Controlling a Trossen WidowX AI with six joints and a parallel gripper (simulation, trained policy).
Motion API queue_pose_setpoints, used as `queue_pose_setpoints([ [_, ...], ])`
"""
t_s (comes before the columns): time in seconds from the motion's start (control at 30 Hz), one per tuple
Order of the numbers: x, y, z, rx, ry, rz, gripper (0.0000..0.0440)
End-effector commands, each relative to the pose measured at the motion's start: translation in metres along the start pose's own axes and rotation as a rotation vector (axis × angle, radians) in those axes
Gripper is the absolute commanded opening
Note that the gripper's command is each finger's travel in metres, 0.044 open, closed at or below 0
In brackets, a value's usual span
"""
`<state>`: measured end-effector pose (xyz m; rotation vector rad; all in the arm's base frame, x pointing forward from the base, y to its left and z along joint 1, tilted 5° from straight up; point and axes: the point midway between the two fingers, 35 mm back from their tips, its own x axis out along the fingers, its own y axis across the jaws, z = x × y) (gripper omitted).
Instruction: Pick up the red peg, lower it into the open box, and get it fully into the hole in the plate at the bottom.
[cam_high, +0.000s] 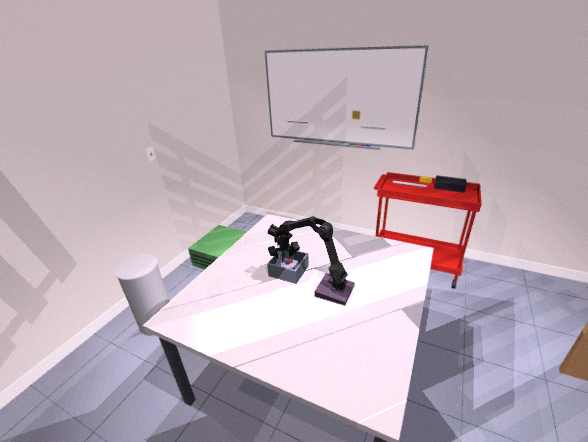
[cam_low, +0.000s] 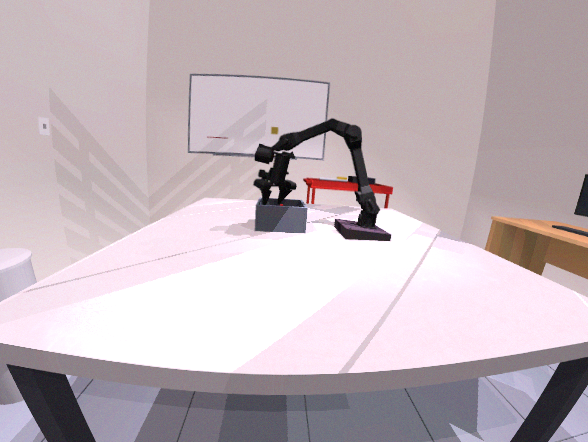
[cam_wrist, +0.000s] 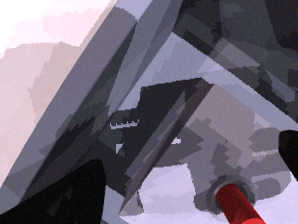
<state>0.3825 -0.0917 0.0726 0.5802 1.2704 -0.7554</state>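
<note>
The gripper (cam_high: 288, 257) (cam_low: 274, 202) (cam_wrist: 192, 156) is spread wide, gripping nothing. In the wrist view, the red peg (cam_high: 288, 261) (cam_low: 281, 204) (cam_wrist: 239, 205) stands in the plate's (cam_wrist: 165, 187) hole inside the box (cam_high: 286, 272) (cam_low: 281, 219) (cam_wrist: 67, 95), between the fingers, its long axis running from eleven toward five o'clock.

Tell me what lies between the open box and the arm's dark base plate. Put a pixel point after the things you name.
Only bare tabletop separates the open box (cam_high: 288, 274) (cam_low: 281, 220) from the base plate (cam_high: 321, 295) (cam_low: 360, 233); the top view shows it best.
</note>
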Motion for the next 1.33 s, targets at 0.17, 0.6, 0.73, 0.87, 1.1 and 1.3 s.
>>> queue_pose_setpoints([
  [0.17, -0.012, 0.028, 0.018, -0.042, 0.026, 0.084, 0.0440],
  [0.6, -0.029, 0.067, 0.033, -0.086, 0.013, 0.196, 0.0440],
  [0.73, -0.029, 0.068, 0.033, -0.086, 0.013, 0.197, 0.0440],
  [0.87, -0.029, 0.068, 0.033, -0.087, 0.013, 0.197, 0.0440],
  [1.1, -0.029, 0.068, 0.033, -0.087, 0.013, 0.198, 0.0440],
  [1.3, -0.029, 0.068, 0.033, -0.087, 0.012, 0.198, 0.0440],
])
